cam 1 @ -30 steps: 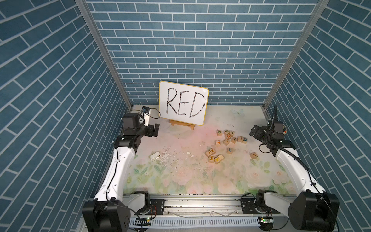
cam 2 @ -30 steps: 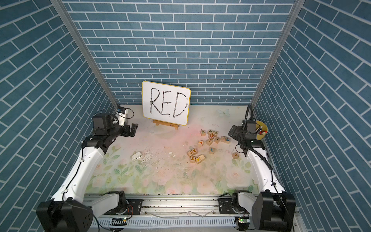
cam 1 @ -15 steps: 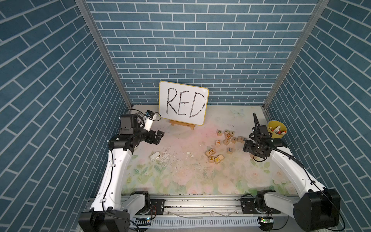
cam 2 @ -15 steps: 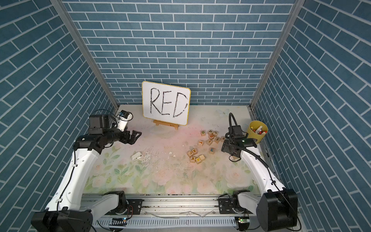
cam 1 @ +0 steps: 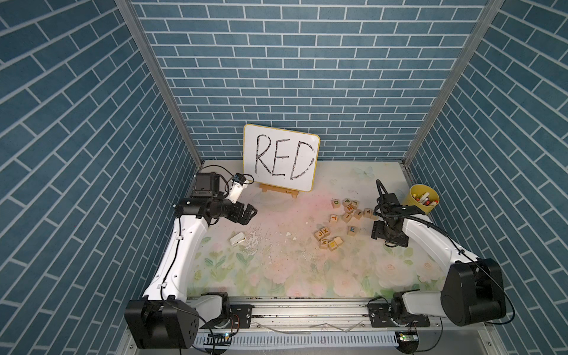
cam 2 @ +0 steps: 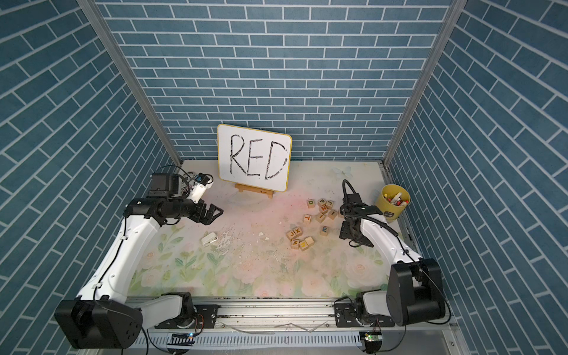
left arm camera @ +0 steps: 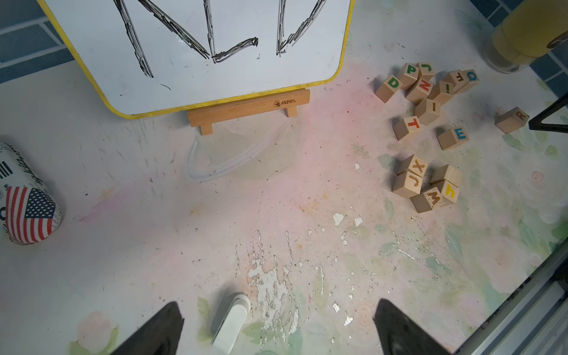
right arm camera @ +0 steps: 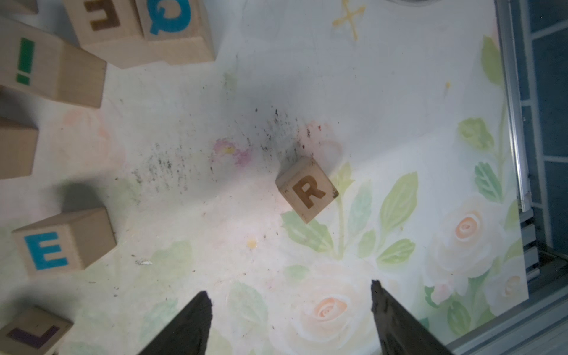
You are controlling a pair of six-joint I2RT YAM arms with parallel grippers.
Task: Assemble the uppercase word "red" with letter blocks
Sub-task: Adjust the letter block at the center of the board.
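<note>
Right claw (right arm camera: 289,289) spread, empty, hovering short of the pale wooden cube with brown R (right arm camera: 307,189), alone on the floral counter (right arm camera: 215,153), right of the scattered lettered wooden cubes (left arm camera: 425,87). Cube sits skewed: turn wrist square to its faces, then descend. Left claw (left arm camera: 278,304) spread, idle.

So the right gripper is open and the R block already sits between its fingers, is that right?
Not quite: the right gripper is open, but the R block lies on the mat beyond its fingertips, not between them; the right wrist view shows it.
</note>
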